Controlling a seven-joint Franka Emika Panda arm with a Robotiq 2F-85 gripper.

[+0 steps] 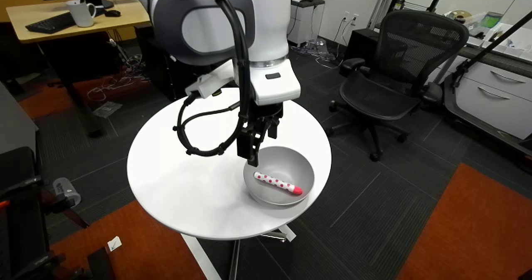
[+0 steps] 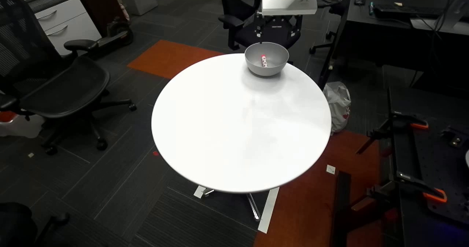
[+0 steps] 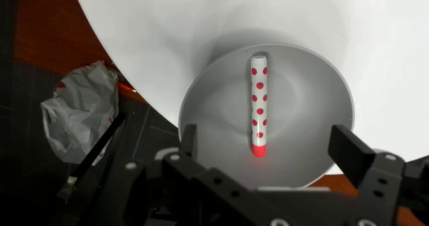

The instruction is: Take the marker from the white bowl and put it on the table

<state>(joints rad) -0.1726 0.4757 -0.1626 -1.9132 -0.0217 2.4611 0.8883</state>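
Note:
The marker is white with red dots and a red end. It lies in the hollow of the greyish-white bowl. The marker and the bowl also show in an exterior view, with the bowl near the edge of the round white table. My gripper is open and empty above the bowl, fingers pointing down. In the wrist view the marker lies lengthwise between the wide-apart fingers, touching neither. Part of the bowl is hidden by the gripper.
A black mesh chair stands beside the table. A light-wood desk stands behind the arm. A plastic bag lies on the floor past the table's edge. A black stand with orange-handled clamps is near the table.

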